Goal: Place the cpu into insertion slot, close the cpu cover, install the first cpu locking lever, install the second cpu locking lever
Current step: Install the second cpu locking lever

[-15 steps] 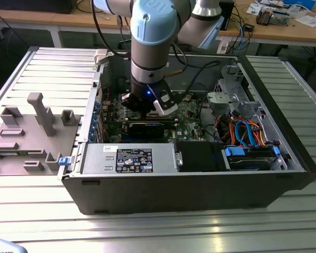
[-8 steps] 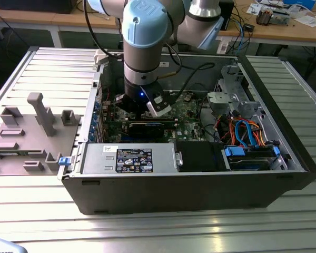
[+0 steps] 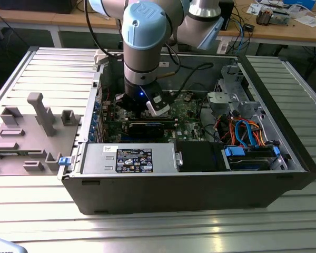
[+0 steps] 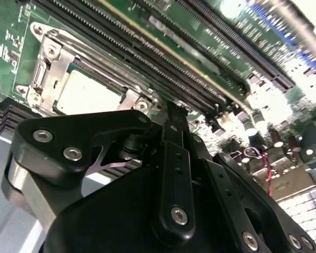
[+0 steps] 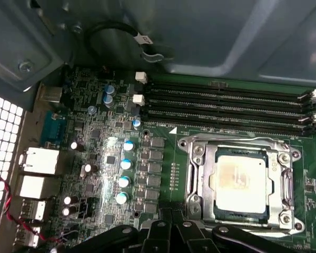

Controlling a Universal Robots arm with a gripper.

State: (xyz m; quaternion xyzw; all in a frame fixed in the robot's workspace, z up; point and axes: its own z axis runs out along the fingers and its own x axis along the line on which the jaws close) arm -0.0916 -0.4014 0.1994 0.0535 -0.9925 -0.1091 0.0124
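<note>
**Q:** What is on your list, largest first?

**A:** Case [image 3: 200,195]: open-topped, with the arm reaching down into it. Board [image 5: 168,158]: green, stiff, crowded with small parts, so you keep contact off it. Claw [image 5: 172,213]: in the first wrist view its fingers lie together with nothing between them, just beside the slot [image 5: 297,226].

**Q:** And the slot's own items?

**A:** Cover [image 5: 204,184]: thin silver plate, lying flat around the chip. I judge it springy and easily bent, so you push on its rim, never across the window. Cpu [image 5: 241,182]: seated in the slot, its metal top showing through the window. It looks light, stiff and smooth, and probably delicate underneath. If you must lift it, take the two opposite edges. Lever [image 5: 237,140]: a thin wire rod along the cover's edge. It is likely to be stiff and springy under load, so you press near its free end. I cannot tell whether it is latched.
</note>
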